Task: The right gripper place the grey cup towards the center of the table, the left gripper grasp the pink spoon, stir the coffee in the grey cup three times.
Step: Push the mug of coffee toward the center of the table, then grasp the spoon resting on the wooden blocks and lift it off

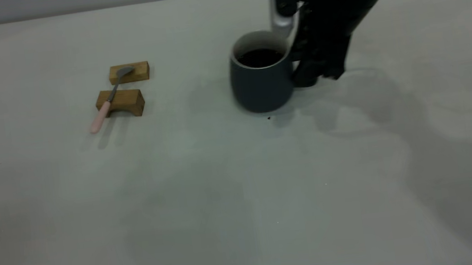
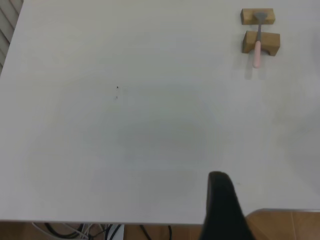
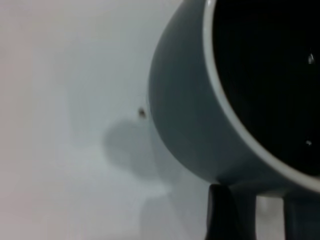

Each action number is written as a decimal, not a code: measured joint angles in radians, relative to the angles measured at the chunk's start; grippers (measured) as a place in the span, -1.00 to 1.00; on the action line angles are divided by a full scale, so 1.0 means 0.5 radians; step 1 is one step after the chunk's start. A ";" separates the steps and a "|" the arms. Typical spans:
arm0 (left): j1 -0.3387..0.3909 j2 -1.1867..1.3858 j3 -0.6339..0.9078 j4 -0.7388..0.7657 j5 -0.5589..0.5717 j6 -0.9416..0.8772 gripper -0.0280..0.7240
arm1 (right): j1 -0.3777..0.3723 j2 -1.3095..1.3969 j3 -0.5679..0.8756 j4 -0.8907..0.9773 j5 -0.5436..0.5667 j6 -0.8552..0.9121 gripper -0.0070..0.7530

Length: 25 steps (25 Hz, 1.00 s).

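Note:
The grey cup [image 1: 262,79] stands upright on the table [image 1: 226,196], a little right of the middle, holding dark coffee [image 1: 259,57]. My right gripper [image 1: 319,78] reaches down at the cup's right side and is open at its handle. In the right wrist view the cup [image 3: 185,115] and coffee [image 3: 270,75] fill the upper right of the frame, with the right gripper [image 3: 250,220] at the handle. The pink spoon [image 1: 111,96] lies across two wooden blocks at the left, handle end pointing to the front. The left wrist view shows the spoon [image 2: 258,40] far off and my left gripper [image 2: 220,200] as a dark shape near the table's edge.
Two brown wooden blocks [image 1: 129,72] [image 1: 120,102] carry the spoon. A tiny dark speck [image 1: 268,118] lies just in front of the cup. The table edge [image 2: 150,221] with cables and a wooden floor [image 2: 285,225] beyond it shows in the left wrist view.

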 joint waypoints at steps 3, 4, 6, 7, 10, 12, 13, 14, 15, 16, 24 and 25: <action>0.000 0.000 0.000 0.000 0.000 0.000 0.52 | 0.058 0.047 -0.079 0.118 0.002 -0.032 0.31; 0.000 0.000 0.000 0.000 0.000 0.000 0.52 | 0.073 0.059 -0.104 0.155 0.002 -0.036 0.31; 0.000 0.000 0.000 0.000 0.000 0.000 0.52 | 0.089 0.059 -0.127 0.201 0.002 -0.038 0.31; 0.000 0.000 0.000 0.000 0.000 0.000 0.52 | 0.089 0.052 -0.129 0.210 0.002 -0.027 0.31; 0.000 0.000 0.000 0.000 0.000 0.000 0.52 | 0.080 -0.021 -0.084 0.213 0.004 0.145 0.31; 0.000 0.000 0.000 0.000 0.000 0.000 0.52 | 0.072 -0.138 -0.019 0.213 0.039 0.334 0.31; 0.000 0.000 0.000 0.000 0.000 0.000 0.52 | 0.067 -0.218 0.026 0.213 0.082 0.462 0.31; 0.000 0.000 0.000 0.000 0.000 0.000 0.52 | 0.066 -0.294 0.081 0.213 0.138 0.584 0.31; 0.000 0.000 0.000 0.000 0.000 0.000 0.52 | 0.064 -0.398 0.131 0.211 0.206 0.751 0.31; 0.000 0.000 0.000 0.000 0.000 0.000 0.52 | 0.064 -0.511 0.194 0.209 0.275 0.948 0.31; 0.000 0.000 0.000 0.000 0.000 0.000 0.52 | 0.064 -1.512 0.721 -0.502 0.912 2.694 0.31; 0.000 0.000 0.000 0.000 0.000 0.000 0.52 | 0.064 -1.611 0.800 -0.674 0.973 2.893 0.31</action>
